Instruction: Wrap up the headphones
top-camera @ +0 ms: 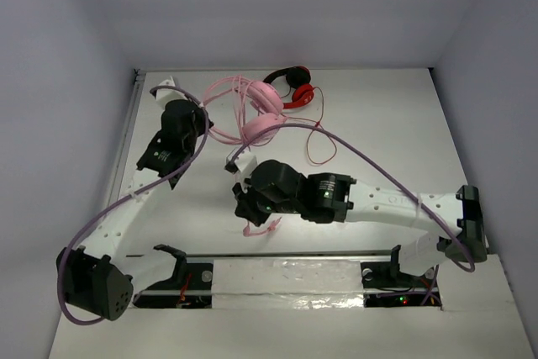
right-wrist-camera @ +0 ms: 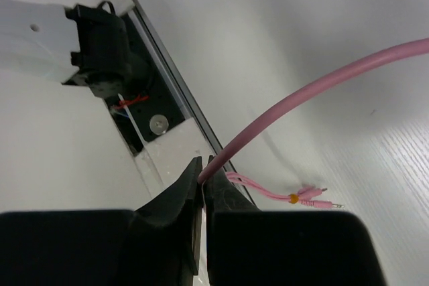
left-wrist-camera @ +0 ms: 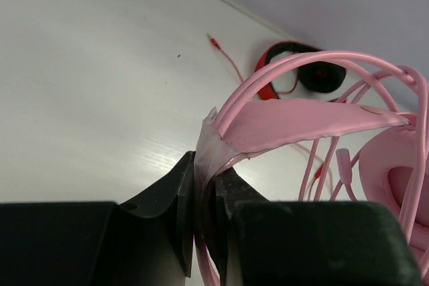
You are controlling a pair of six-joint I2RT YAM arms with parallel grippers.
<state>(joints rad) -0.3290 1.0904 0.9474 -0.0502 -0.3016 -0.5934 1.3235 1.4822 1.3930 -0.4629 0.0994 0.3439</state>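
We're looking at a softly, evenly lit top view: the white table [top-camera: 403,115] glows bright while the walls [top-camera: 67,81] sink to dull grey-blue toward the corners. Shadows beneath the right arm [top-camera: 387,206] are faint and soft-edged, and the shiny strip [top-camera: 294,271] at the near edge throws glare. On the left wrist view the pink headband [left-wrist-camera: 301,118] sits close and slightly blurred above near-featureless black fingers [left-wrist-camera: 181,212]. On the right wrist view the cable [right-wrist-camera: 322,80] goes soft, its plugs [right-wrist-camera: 315,197] sharper.

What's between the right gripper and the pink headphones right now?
The pink cable of the headphones, pinched in the shut right gripper, runs over bare table in the right wrist view; in the top view the arm hides the rest.
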